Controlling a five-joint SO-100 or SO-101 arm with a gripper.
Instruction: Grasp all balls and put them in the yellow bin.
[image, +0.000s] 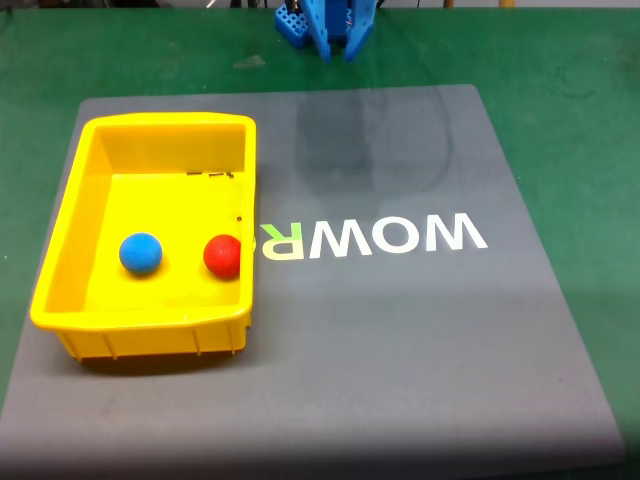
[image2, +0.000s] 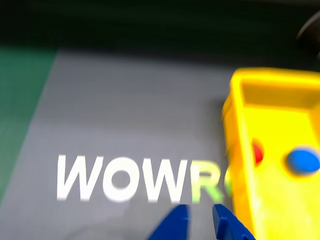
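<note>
Blue ball (image: 141, 252): small matte sphere, lying on the floor of the yellow bin (image: 60, 270), lower left of the fixed view. In the wrist view it sits at the right edge (image2: 303, 161), blurred.

Red ball (image: 222, 256): same size as the blue one, on the bin floor to its right in the fixed view, close against the bin's right-hand wall, apart from the blue ball. In the wrist view (image2: 257, 152) it is partly hidden behind the bin's near wall.

Yellow bin: large rectangular tray with sloped walls, rolled rim and ribbed outer sides. It occupies the left part of the fixed view and the right part of the wrist view (image2: 239, 165). It stands on the left portion of a grey mat (image: 400, 340), its right wall covering part of the mat's lettering.

Lettering (image: 400, 236): large white and pale green characters printed on the mat, centre of the fixed view, upside down there; readable across the lower middle of the wrist view (image2: 120, 177).

Gripper (image2: 200, 220): blue, two fingertips entering the bottom edge of the wrist view, a narrow gap between them, nothing held. In the fixed view it appears at the top centre (image: 338, 52), raised clear of the mat, well apart from the bin.

Table (image: 560, 50): green surface surrounding the mat.
</note>
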